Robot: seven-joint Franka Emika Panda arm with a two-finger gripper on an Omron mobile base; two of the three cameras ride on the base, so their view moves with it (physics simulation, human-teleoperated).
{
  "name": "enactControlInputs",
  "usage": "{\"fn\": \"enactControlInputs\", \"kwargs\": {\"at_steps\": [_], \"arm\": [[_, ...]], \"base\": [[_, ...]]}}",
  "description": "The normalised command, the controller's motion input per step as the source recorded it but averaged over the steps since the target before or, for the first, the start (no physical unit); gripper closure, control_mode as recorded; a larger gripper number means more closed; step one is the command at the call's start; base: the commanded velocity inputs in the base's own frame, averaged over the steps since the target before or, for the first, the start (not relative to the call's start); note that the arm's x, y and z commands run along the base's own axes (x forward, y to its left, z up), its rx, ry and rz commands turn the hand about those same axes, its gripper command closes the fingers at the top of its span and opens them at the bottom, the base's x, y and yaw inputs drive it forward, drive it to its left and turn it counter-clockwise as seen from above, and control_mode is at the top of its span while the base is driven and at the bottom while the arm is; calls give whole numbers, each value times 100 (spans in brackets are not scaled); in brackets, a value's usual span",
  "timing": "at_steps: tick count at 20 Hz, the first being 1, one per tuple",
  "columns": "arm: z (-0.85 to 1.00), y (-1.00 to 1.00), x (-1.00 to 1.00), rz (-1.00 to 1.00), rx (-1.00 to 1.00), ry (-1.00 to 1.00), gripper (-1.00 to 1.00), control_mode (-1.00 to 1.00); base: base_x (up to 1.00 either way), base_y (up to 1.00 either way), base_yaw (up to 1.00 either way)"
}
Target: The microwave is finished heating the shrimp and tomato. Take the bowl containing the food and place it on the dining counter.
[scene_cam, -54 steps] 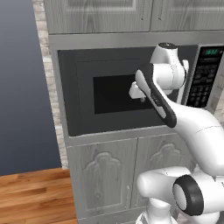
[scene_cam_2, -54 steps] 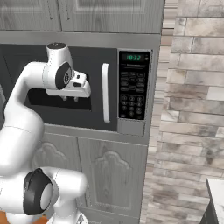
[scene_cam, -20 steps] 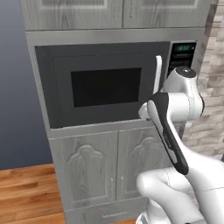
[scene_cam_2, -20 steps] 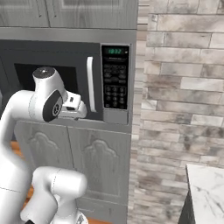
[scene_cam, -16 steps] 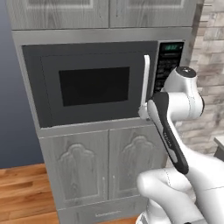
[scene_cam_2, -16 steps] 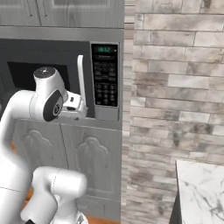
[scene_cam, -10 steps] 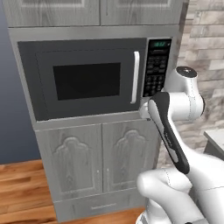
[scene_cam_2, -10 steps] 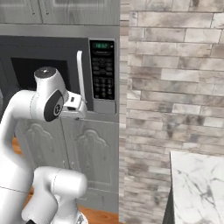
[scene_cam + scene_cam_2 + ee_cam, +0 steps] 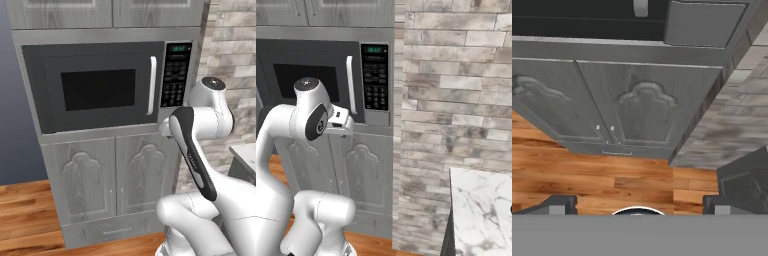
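Observation:
The black microwave (image 9: 95, 87) is built into grey cabinetry, and its dark window door is shut, with the pale bar handle (image 9: 152, 85) beside the keypad (image 9: 375, 75). Behind that door the bowl, the shrimp and the tomato are hidden. My gripper (image 9: 639, 205) hangs below the microwave's lower right corner, a little out from the cabinet front, and points down at the cabinet doors and the floor. It is open, with the fingertips (image 9: 559, 204) far apart and nothing between them. The hand (image 9: 341, 124) sits just under the handle. A corner of the white marble dining counter (image 9: 481, 210) lies low on the right.
Grey double cabinet doors (image 9: 627, 107) stand under the microwave above a wooden floor (image 9: 612, 175). A pale brick wall (image 9: 456, 100) runs right of the cabinet column to the marble slab. A dark block (image 9: 747, 177) stands on the floor at the right.
The whole picture has slid left as the base drives right: the microwave sits further left and the marble counter has grown at the right. The arm keeps its pose and the gripper stays open.

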Motion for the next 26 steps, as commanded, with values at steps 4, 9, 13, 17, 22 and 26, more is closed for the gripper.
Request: {"fn": "enactControlInputs", "kwargs": {"at_steps": [4,9,13,17,22,26], "arm": [[0,0,0,0,0,0,-100,-100],[16,0,9,0,1,-19,-100,-100],[39,0,41,-1,4,-33,-100,-100],[42,4,53,-2,3,-33,-100,-100],[44,1,63,-2,2,-26,-100,-100],[19,0,71,-1,0,-9,-100,-100]], "base": [[0,0,0],[0,0,0],[0,0,0],[0,0,0],[0,0,0],[0,0,0]]}}
